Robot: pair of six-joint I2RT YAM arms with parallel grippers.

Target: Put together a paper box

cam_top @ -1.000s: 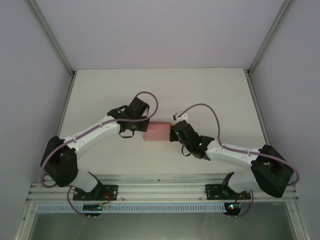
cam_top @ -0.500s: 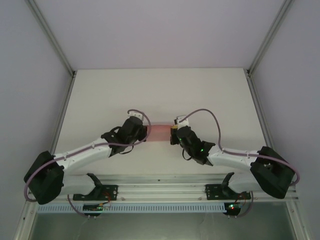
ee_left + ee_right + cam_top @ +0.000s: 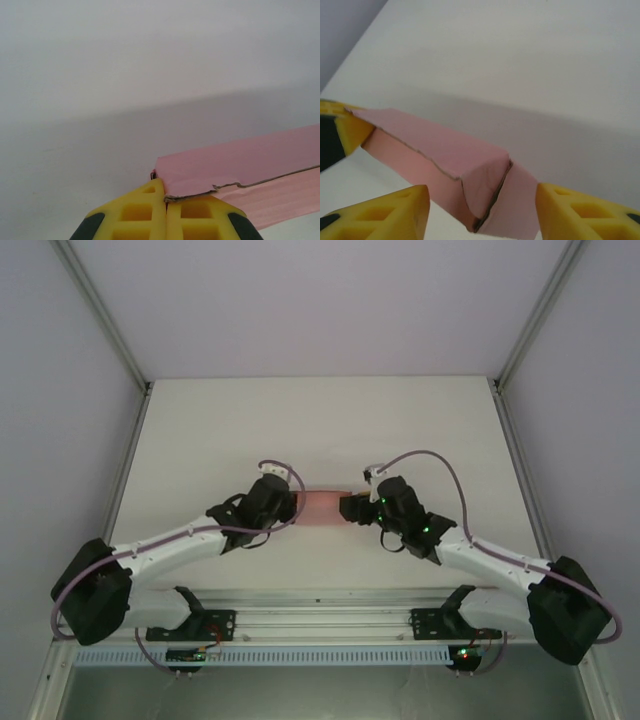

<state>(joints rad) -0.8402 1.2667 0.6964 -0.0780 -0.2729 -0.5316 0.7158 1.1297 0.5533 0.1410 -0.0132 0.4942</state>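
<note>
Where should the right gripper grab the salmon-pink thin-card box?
Its free right end, across the narrow width, coming in endwise from the right. The salmon-pink thin-card box is long and slim, the left gripper is shut on the opposite corner, and the open right gripper has a finger on each side of that end. The end flap gapes, so closing there would probably press it shut.

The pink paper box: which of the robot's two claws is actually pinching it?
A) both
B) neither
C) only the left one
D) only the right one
C. In the left wrist view the left gripper is shut on a corner of the paper box. In the right wrist view the right gripper stands open around the box's other end, not clamped on it.
</note>
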